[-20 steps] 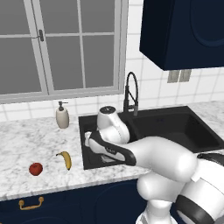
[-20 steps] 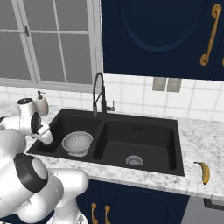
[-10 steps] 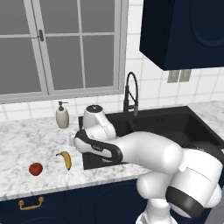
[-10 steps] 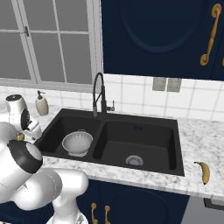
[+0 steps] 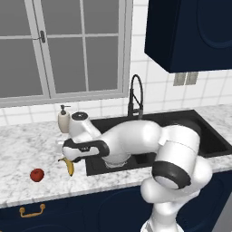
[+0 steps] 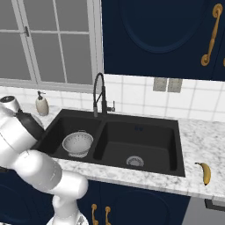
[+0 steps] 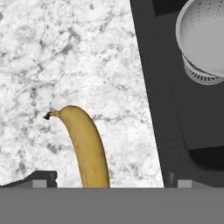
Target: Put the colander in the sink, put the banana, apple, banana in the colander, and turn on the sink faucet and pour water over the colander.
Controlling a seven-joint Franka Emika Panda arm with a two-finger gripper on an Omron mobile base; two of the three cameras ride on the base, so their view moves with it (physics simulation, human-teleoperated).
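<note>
A beige soap bottle point(image 5: 64, 119) stands upright on the marble counter point(image 5: 27, 145), at the tiled wall point(image 6: 136, 94) under the window point(image 5: 68, 47). Navy upper cabinets point(image 6: 158, 37) with brass handles point(image 6: 210, 35) hang right of the window; a grey outlet plate point(image 6: 167, 84) sits on the tiles beneath them. Navy lower cabinets point(image 5: 68, 210) run below the counter.

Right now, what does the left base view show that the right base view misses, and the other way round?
Left base view alone: the red apple on the marble counter, and a banana lying just below the arm's hand, left of the sink.

Right base view alone: the steel drain in the sink's right basin and a second banana on the counter right of the sink.

Both: the black sink, the colander sitting in its left basin, the gooseneck faucet, the beige soap bottle and the window.
</note>
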